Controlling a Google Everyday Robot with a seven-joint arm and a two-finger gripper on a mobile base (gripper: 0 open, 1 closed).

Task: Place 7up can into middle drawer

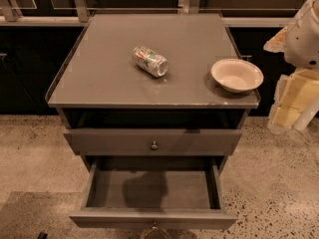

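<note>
One 7up can (150, 60) lies on its side on the counter (99, 81), left of the cream bowl (237, 74). Below and left of the bowl, the middle drawer (152, 218) stands pulled open. Your claw (291, 101) hangs right of the bowl; you cannot tell its state.

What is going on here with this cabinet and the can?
A robot is meant to put the 7up can into the middle drawer. The can lies on its side on the cabinet top, untouched, left of a cream bowl. The drawer is pulled open. The robot's pincer hangs right of the cabinet, well away from the can.
</note>
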